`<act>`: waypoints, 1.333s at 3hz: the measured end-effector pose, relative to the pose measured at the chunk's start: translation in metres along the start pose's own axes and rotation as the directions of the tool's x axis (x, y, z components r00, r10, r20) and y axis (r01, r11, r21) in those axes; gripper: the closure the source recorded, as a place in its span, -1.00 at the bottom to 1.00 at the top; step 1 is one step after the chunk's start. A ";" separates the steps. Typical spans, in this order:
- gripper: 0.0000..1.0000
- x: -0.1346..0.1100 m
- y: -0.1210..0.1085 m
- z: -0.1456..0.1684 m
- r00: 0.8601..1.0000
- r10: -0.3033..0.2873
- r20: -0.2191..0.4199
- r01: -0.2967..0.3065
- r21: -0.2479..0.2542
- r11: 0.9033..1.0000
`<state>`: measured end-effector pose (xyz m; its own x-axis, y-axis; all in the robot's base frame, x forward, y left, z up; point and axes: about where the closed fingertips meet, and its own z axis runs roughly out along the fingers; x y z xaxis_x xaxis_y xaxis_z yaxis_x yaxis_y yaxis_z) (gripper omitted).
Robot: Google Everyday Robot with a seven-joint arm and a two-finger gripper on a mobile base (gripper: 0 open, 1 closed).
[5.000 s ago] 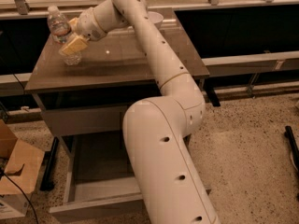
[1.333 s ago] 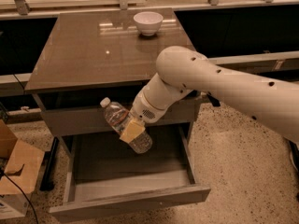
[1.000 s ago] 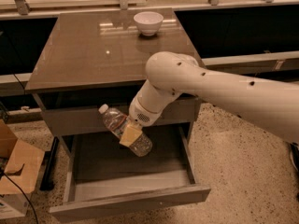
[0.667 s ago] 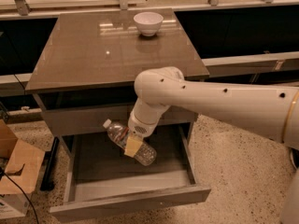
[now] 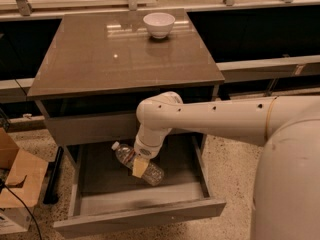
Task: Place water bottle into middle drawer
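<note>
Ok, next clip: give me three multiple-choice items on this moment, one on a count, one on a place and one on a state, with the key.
1. What stands on the tabletop?
A. One white bowl
B. Two white bowls
C. One red bowl

2. Where is the water bottle?
A. On the tabletop
B. Above the middle drawer, held by the gripper
C. Inside the bowl

3. How is the middle drawer?
A. Shut
B. Pulled open
C. Lifted out

Key:
1 A, a single white bowl sits at the back.
2 B, the gripper clamps the tilted bottle above the open drawer.
3 B, its floor and side walls show.
</note>
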<state>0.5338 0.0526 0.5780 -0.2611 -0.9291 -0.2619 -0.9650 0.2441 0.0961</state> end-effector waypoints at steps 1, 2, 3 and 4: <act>0.66 0.001 -0.007 0.044 0.999 0.021 0.044 -0.020 -0.016 1.000; 1.00 0.007 -0.012 0.081 0.992 0.069 0.106 -0.065 -0.038 0.997; 1.00 0.015 -0.016 0.112 0.984 0.119 0.131 -0.112 -0.061 0.992; 0.70 0.025 -0.021 0.136 0.980 0.160 0.118 -0.152 -0.073 0.986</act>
<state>0.5438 0.0622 0.4387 -0.4134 -0.8387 -0.3545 -0.9095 0.3616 0.2050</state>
